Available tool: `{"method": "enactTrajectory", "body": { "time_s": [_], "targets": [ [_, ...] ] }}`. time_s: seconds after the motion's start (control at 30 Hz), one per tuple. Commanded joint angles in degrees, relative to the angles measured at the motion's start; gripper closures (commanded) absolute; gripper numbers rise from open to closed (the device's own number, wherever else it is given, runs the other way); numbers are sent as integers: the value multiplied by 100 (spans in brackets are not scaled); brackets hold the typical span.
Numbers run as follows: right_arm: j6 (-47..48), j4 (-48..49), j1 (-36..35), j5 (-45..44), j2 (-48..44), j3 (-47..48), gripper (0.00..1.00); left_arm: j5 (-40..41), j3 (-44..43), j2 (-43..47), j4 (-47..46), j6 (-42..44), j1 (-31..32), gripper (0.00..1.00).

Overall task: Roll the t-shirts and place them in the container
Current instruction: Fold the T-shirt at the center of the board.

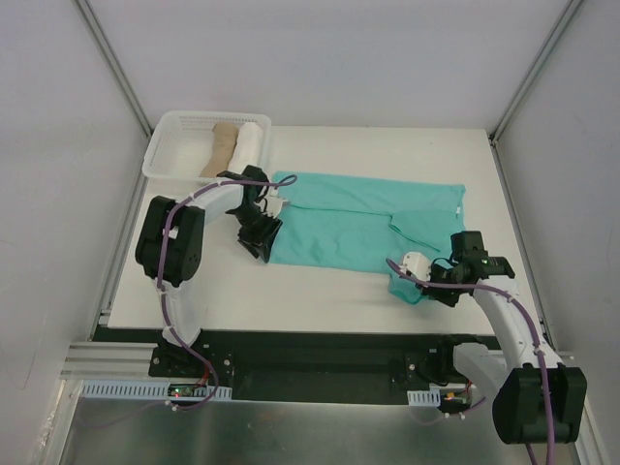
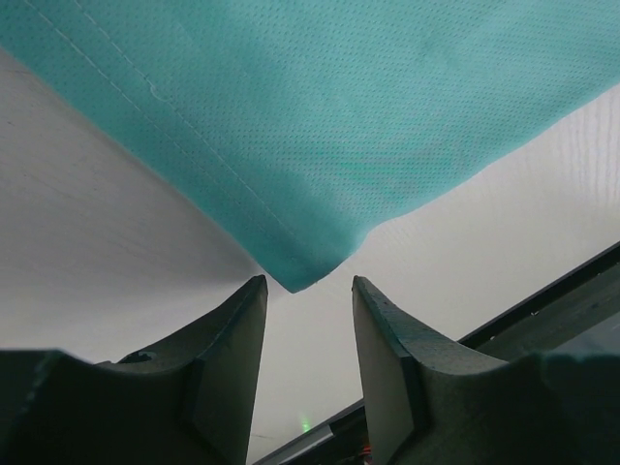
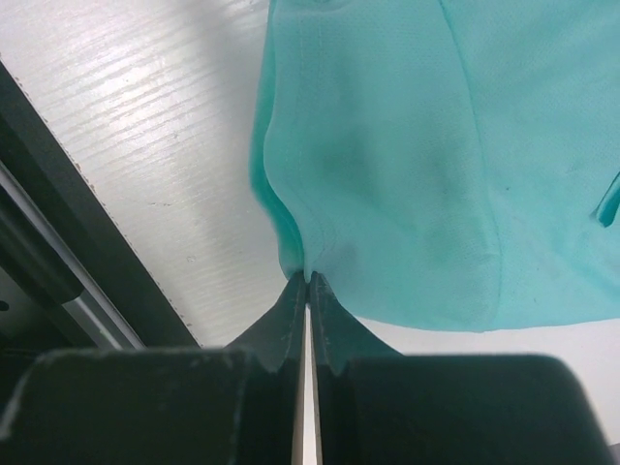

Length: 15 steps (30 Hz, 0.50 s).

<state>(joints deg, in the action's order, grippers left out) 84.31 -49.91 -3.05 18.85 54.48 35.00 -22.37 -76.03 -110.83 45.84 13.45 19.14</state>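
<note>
A teal-green t-shirt (image 1: 358,228) lies spread and partly folded across the middle of the white table. My left gripper (image 1: 263,247) is open at the shirt's near left corner. In the left wrist view the shirt (image 2: 320,126) ends in a corner that points into the gap of the left gripper (image 2: 308,286), and the jaws stand apart around it without pinching it. My right gripper (image 1: 402,278) is shut on the shirt's near right edge. In the right wrist view the right gripper (image 3: 308,279) pinches a bunched fold of the shirt (image 3: 407,145).
A white basket (image 1: 165,145) stands at the table's back left corner and holds a tan cloth roll (image 1: 223,145) and a white cloth roll (image 1: 250,145). The table's near edge (image 1: 291,325) and a black rail lie just below both grippers.
</note>
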Motion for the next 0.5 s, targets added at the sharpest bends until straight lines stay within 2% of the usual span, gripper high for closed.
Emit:
{"method": "enactTrajectory", "body": {
  "time_s": [0.0,0.13,0.2,0.23,0.27,0.3,0.47],
  "targets": [
    [-318,78,-29,-48,-8,33,99,-66,-210,-167,197,52,73,60],
    [-494,104,-29,-136,-51,42,99,-188,-254,-255,188,96,90,66],
    [-565,157,-29,-154,-104,-2,99,-241,-281,-308,197,175,90,75],
    [-678,174,-29,-180,-121,-20,99,-311,-307,-325,205,201,90,80],
    [-740,183,-29,-189,-139,-11,99,-329,-316,-352,206,280,99,94],
    [-802,183,-38,-276,-148,-11,99,-329,-342,-352,214,324,90,100],
    [-1329,113,-20,-724,-446,392,99,-399,-404,-81,398,474,47,100]
  ]
}}
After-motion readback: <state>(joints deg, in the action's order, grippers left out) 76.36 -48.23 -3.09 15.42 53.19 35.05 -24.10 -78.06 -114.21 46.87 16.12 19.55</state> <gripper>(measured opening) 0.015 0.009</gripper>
